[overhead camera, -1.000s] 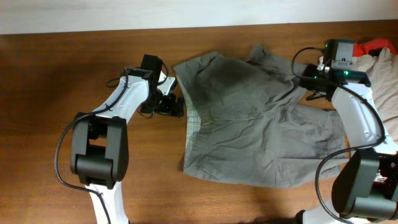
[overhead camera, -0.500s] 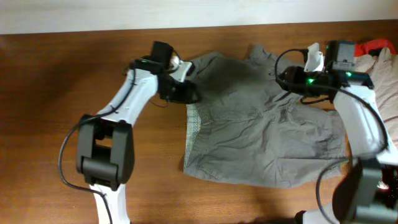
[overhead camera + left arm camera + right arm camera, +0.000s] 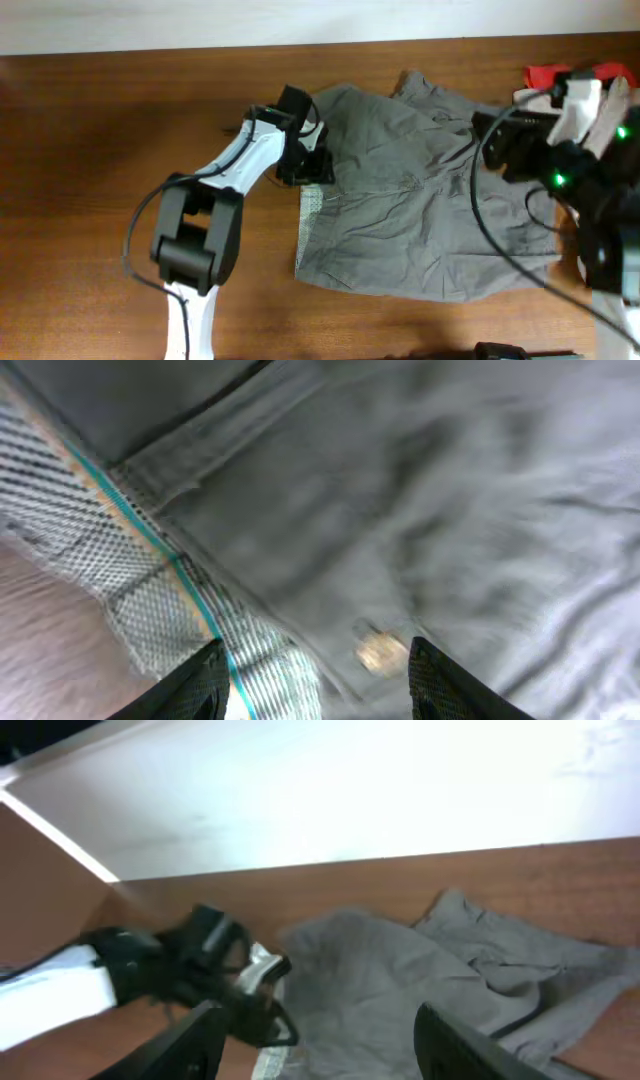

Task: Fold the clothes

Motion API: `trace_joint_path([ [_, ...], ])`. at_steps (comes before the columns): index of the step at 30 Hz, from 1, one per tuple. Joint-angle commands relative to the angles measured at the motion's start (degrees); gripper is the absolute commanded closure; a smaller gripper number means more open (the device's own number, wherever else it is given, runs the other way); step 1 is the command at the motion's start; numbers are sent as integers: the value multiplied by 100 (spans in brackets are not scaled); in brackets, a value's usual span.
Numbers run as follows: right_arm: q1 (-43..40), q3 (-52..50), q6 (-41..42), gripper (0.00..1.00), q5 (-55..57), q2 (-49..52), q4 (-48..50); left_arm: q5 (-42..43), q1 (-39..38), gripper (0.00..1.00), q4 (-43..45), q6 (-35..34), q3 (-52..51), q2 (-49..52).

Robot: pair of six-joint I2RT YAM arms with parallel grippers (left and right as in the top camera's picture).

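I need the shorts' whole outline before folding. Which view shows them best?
Overhead: the shorts lie nearly whole in frame, spread on the table. The left wrist view gives only a blurred close-up of the waistband; the right wrist view shows just part of them, at a slant.

One pair of grey-olive shorts (image 3: 420, 200) and one red cloth (image 3: 545, 76) lie on one wooden surface (image 3: 90, 200). Two arms, left arm (image 3: 235, 165) and right arm (image 3: 600, 205), carry two claws: left claw (image 3: 315, 680), right claw (image 3: 320, 1040).
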Motion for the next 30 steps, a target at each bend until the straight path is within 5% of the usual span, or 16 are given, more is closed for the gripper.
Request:
trace_joint_path([
  [1,-2,28,-37,34,31,-103,-188,201,24,43,160,-339,20,315],
  [5,-2,28,-42,35,234,-94,-518,256,24,45,396,-332,20,372],
  [12,-2,28,-42,36,236,-83,-621,623,70,72,597,-203,28,356],
  [19,-2,28,-42,36,236,-83,-651,706,234,79,667,-157,37,210],
  [22,-2,28,-42,36,302,-83,-669,697,247,99,684,-111,37,181],
  [30,0,28,-42,36,452,-81,-761,-162,918,99,343,-98,48,-160],
])
